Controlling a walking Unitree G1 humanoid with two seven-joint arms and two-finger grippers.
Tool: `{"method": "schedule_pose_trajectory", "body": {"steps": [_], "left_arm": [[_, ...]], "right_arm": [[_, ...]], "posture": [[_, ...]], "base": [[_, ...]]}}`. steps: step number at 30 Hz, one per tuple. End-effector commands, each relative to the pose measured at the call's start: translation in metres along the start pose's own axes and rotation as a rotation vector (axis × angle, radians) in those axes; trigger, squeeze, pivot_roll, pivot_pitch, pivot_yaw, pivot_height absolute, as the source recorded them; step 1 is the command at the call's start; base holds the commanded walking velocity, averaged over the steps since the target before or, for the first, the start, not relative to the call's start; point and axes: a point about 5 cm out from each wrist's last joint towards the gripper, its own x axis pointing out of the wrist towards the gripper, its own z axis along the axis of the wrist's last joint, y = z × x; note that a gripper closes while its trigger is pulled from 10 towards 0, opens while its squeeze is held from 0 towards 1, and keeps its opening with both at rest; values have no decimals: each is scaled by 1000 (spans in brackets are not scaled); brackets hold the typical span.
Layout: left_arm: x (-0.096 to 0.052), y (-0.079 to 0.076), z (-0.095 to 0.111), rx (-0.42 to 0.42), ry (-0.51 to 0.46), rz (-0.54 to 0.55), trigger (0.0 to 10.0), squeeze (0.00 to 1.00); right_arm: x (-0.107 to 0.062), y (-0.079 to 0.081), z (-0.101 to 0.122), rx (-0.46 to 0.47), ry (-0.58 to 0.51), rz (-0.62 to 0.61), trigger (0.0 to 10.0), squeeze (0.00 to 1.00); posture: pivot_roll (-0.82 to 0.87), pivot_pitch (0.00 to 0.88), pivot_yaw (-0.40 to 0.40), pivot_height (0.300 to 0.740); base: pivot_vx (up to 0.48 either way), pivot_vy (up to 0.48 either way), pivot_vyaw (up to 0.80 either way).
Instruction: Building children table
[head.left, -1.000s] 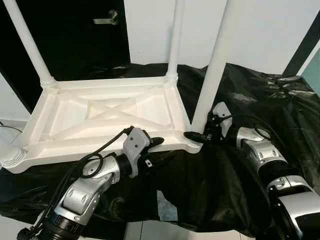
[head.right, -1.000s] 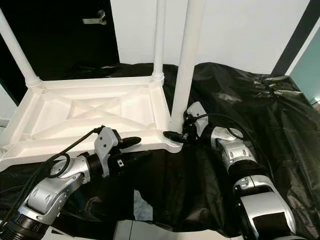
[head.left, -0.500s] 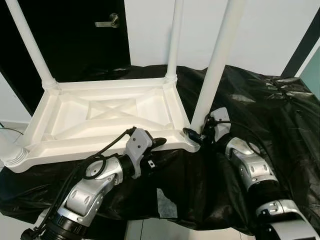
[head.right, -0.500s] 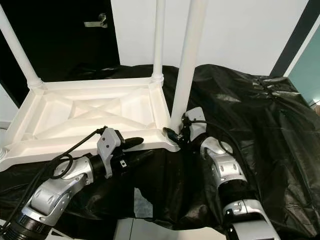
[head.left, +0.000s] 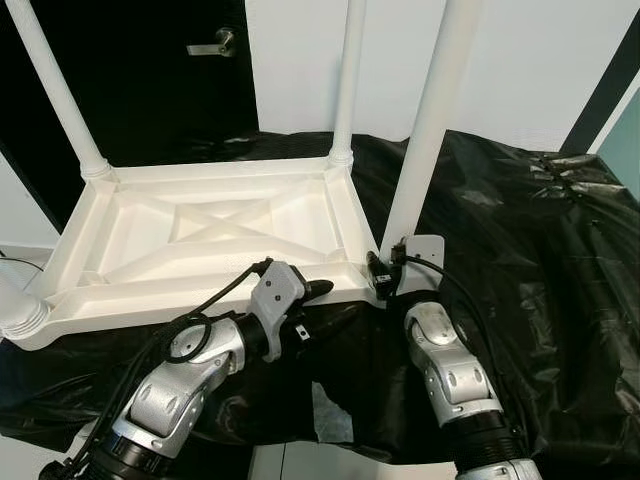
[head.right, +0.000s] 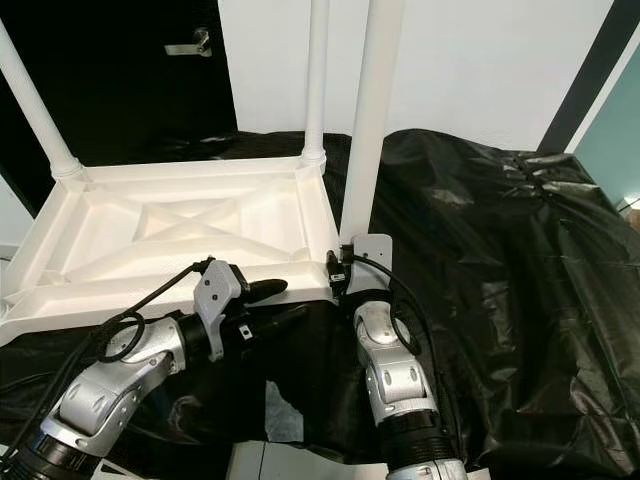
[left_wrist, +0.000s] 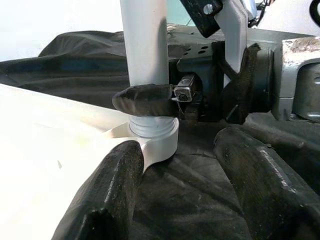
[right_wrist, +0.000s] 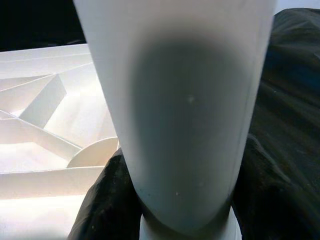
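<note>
A white children's table (head.left: 200, 296) lies upside down on a black plastic sheet (head.left: 520, 250), with its legs pointing up. My right gripper (head.left: 385, 272) is shut on the near right leg (head.left: 425, 130) just above its socket; its black fingers (right_wrist: 102, 200) press both sides of the leg (right_wrist: 185, 115). My left gripper (head.left: 328, 303) is open at the table's front rim, a little left of that corner. In the left wrist view its fingers (left_wrist: 107, 195) stand apart, with the sheet between them and the right gripper's finger (left_wrist: 145, 100) wrapped around the leg ahead.
Two more legs rise at the far left corner (head.left: 55, 85) and the far right corner (head.left: 348, 80), and a leg base (head.left: 15, 312) shows at the near left. Behind are a dark door (head.left: 150, 70) and a white wall (head.left: 540, 50). The sheet's front edge hangs over pale floor (head.left: 330, 415).
My right arm has swung from the right side of the leg round to its front, still gripping the leg's base. The left gripper has barely moved.
</note>
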Motion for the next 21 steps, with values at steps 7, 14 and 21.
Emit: {"method": "schedule_pose_trajectory", "body": {"steps": [7,14,21], "left_arm": [[-1,-6,-2,-1,12,-86,10000,0],[-3,-4,0,3,15,-79,10000,0],[-14,4,0,15,32,-38,10000,0]], "right_arm": [[-7,3,-12,32,64,-28,10000,0],[-8,2,-1,57,2,-15,10000,1000],[-17,4,4,76,-41,49,10000,0]], "posture": [[32,0,-53,740],[32,0,-49,740],[40,0,-52,740]], "base": [[0,0,0],[0,0,0],[0,0,0]]}}
